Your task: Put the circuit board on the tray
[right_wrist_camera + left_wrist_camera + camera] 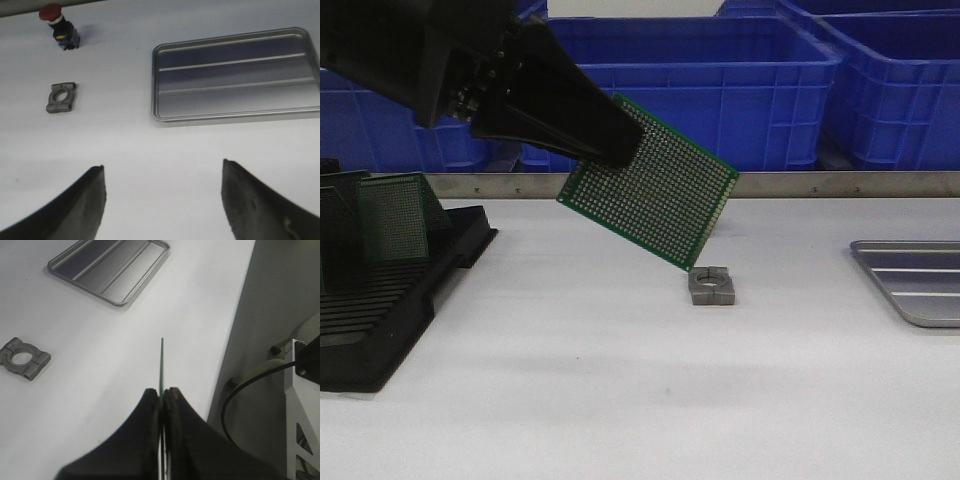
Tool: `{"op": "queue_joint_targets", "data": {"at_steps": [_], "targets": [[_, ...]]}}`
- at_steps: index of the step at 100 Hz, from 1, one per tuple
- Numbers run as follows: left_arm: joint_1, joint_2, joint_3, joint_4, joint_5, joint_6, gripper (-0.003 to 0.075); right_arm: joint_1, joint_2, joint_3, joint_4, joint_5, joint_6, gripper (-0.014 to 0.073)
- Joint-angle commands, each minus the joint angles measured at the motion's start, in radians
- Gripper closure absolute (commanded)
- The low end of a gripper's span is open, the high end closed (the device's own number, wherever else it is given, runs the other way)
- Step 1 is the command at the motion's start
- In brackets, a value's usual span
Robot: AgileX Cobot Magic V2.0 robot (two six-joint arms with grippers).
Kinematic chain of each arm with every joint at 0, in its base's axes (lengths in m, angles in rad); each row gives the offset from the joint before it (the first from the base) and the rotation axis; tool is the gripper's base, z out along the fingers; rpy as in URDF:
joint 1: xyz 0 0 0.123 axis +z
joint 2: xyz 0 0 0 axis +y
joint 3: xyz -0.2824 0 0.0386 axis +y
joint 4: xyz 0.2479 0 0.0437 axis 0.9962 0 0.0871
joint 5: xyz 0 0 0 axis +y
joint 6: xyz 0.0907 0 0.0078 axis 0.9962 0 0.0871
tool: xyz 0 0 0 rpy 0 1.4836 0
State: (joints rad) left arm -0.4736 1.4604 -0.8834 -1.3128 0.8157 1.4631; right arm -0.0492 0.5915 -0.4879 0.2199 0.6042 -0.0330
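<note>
On your white counter [620,400] a small grey metal clamp block [711,285] with a round bore lies flat near the middle. At the far left sits a black slotted rack [380,320], with green perforated boards [392,218] standing in its slots, leaning back. Along the far edge runs a metal strip [820,184], and behind it you have a row of blue plastic bins [720,90]. A red-capped push button [57,25] on a blue-and-yellow body stands on the counter, near the clamp block.
</note>
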Motion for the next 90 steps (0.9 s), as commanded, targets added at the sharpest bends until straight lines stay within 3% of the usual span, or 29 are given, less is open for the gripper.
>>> {"op": "queue_joint_targets", "data": {"at_steps": [1, 19, 43, 69, 78, 90], "targets": [[-0.009, -0.028, -0.029, -0.062, 0.020, -0.010, 0.0741, -0.002, 0.057, -0.058, 0.088, -0.041, -0.101, 0.0021], [-0.009, -0.028, -0.029, -0.062, 0.020, -0.010, 0.0741, 0.016, 0.161, -0.106, 0.416, 0.015, -0.397, 0.0036], [-0.009, -0.028, -0.029, -0.062, 0.020, -0.010, 0.0741, 0.103, 0.305, -0.136, 0.847, 0.151, -1.071, 0.0036], [-0.009, -0.027, -0.029, -0.062, 0.020, -0.010, 0.0741, 0.172, 0.462, -0.136, 1.141, 0.179, -1.747, 0.0036], [-0.009, -0.027, -0.029, -0.062, 0.020, -0.010, 0.0741, 0.189, 0.518, -0.136, 1.221, 0.180, -1.856, 0.0036], [-0.009, -0.027, -0.029, -0.062, 0.020, -0.010, 0.0741, 0.211, 0.593, -0.150, 1.265, 0.200, -1.880, 0.0036]]}}
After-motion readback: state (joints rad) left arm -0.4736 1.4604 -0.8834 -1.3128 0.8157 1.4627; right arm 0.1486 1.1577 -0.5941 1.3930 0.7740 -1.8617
